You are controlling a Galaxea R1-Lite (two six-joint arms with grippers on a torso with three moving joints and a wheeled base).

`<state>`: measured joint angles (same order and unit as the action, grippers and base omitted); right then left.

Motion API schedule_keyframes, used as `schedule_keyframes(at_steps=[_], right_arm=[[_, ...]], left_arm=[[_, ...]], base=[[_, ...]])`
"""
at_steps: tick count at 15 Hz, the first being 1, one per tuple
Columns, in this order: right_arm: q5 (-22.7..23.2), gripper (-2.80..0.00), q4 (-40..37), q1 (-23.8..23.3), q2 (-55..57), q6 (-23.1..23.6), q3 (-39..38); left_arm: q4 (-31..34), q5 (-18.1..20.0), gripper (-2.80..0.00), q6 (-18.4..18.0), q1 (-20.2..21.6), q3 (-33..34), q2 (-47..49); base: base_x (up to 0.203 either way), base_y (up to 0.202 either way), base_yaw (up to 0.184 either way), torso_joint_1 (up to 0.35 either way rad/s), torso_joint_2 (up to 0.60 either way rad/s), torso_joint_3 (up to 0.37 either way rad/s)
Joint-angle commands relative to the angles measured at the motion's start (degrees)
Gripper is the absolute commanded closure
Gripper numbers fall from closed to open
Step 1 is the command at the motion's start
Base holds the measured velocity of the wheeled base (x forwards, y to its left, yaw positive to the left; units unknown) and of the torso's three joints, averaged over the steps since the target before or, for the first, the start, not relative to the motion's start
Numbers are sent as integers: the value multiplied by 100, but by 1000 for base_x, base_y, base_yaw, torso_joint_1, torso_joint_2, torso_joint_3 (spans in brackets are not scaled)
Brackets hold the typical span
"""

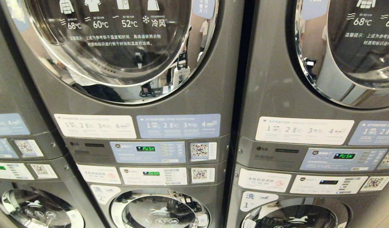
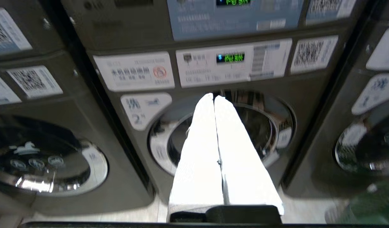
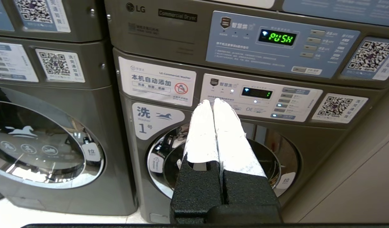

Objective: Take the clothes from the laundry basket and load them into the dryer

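Clothes and basket not showing; likely soft, light, best pinched at a bunched fold. Left hand (image 2: 214, 96) and right hand (image 3: 212, 101) closed, empty, facing dryer (image 1: 124, 41) stacks.

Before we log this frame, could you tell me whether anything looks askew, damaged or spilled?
Nothing stands out. The stacked machines sit square, doors shut, labels flat. No basket or clothes are in view. Both hands, left and right, are shut and empty.
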<state>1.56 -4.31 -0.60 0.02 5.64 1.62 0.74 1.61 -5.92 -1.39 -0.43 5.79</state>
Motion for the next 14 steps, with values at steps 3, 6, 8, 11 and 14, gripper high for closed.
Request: schedule_keyframes(at_steps=[3,6,8,11,14], right_arm=[[-14,0,431,6,-2,-10,-162],[-6,0,422,7,-2,51,-162],[-26,0,422,7,-2,33,-162],[-79,0,431,6,-2,40,-162],[-77,0,422,4,-2,-13,-162]], left_arm=[[-57,-117,0,56,113,35,-579],[-57,-118,0,91,113,35,-579],[-65,-126,0,100,113,35,-579],[-65,-126,0,100,113,35,-579],[-48,-135,0,153,113,35,-579]], base=[[0,0,0,0,0,0],[0,0,0,0,0,0],[0,0,0,0,0,0],[0,0,0,0,0,0],[0,0,0,0,0,0]])
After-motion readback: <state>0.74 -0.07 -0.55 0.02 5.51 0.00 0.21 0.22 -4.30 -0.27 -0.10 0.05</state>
